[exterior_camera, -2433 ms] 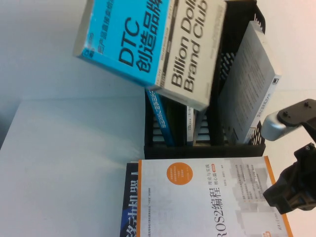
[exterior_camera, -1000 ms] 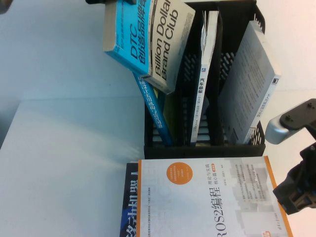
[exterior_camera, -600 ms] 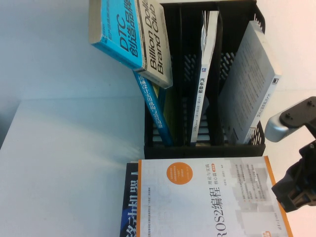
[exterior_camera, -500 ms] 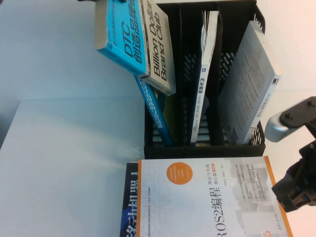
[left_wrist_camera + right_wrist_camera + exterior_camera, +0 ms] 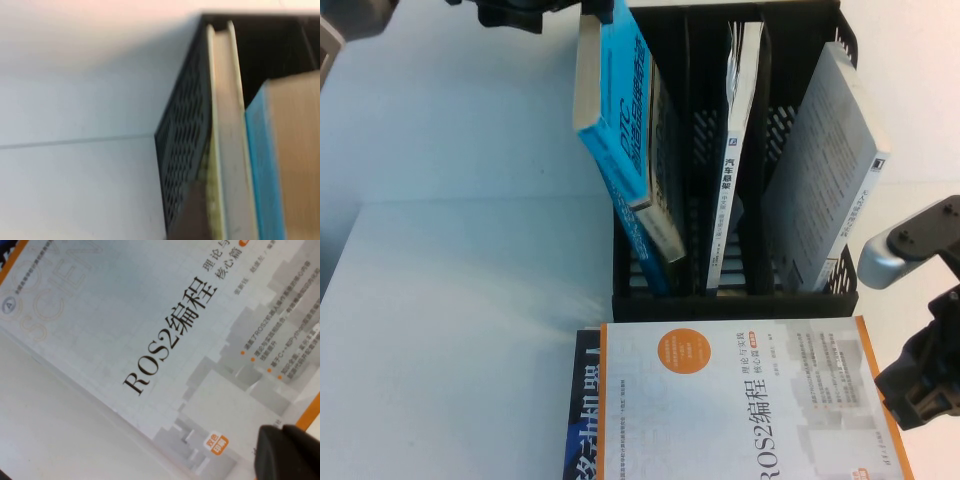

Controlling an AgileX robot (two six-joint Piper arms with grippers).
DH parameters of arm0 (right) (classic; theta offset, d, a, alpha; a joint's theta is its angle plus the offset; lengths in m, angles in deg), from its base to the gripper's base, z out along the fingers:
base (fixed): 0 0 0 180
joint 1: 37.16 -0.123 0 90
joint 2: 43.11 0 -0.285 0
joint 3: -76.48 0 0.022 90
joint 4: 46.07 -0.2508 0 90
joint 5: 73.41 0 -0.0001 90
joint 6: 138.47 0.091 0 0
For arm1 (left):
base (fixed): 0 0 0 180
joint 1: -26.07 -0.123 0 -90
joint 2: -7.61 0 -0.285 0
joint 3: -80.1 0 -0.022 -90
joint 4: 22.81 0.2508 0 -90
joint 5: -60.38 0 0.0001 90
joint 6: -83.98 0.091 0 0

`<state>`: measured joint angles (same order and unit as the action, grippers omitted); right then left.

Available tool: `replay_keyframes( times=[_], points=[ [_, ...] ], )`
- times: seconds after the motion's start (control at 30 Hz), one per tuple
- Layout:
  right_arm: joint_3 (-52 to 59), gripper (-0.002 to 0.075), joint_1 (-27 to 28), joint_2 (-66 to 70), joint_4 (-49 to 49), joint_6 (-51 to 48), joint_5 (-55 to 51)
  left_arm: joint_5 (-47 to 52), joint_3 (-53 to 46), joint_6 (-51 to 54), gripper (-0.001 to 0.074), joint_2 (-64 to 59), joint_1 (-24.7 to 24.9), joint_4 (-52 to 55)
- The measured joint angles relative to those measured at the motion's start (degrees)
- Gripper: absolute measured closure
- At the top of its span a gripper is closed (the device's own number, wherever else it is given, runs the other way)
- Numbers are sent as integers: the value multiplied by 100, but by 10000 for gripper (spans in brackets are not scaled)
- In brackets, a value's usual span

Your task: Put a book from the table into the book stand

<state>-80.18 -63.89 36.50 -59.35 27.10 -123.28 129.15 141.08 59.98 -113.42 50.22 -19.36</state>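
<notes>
2 grippers: left gripper (image 5: 535, 12) gripping the book (image 5: 620, 120) above the book stand (image 5: 800, 290); right gripper (image 5: 920, 385) low, grip untellable.

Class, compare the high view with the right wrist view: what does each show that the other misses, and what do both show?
Only the high view shows the black book stand, the blue book tilted into its leftmost slot, held from above by the left gripper, and the right gripper parked at the table's right edge. Only the right wrist view makes the ROS2 book title readable close up. Both show that ROS2 book lying flat on the white table.
</notes>
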Motion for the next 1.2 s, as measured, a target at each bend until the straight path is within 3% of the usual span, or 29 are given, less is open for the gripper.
replay_keyframes(
  times=[0.07, 0.17, 0.27, 0.4, 0.53, 0.7, 0.87, 1.07, 1.2],
  points=[
    [0, 729, 0, 0, 25, 0, 0, -32, 21, -25, 180, 39, -13, 54],
    [0, 729, 0, 0, 32, 0, 0, 38, 21, -25, 205, 107, -13, 107],
    [0, 729, 0, 0, 39, 0, 11, 204, 21, 67, 330, 252, -26, 115],
    [0, 729, 0, 0, 39, 0, 84, 367, 26, 514, 595, 505, -49, 14],
    [12, 729, 0, -94, 131, 34, 232, 380, 35, 912, 708, 752, -49, -344],
    [12, 729, 0, -603, 177, -129, 658, 380, 1, 1246, 731, 1146, -49, -1027],
    [12, 729, 0, -485, -1519, -2279, 306, 380, -634, 1460, 734, 1692, -49, -1242],
    [12, 729, 0, 190, -3083, -3511, 404, 195, -3021, 1466, 734, 2940, -49, -430],
    [12, 729, -11, 622, -4323, -4241, 736, -785, -5126, 1180, 735, 4102, -49, -251]
  ],
)
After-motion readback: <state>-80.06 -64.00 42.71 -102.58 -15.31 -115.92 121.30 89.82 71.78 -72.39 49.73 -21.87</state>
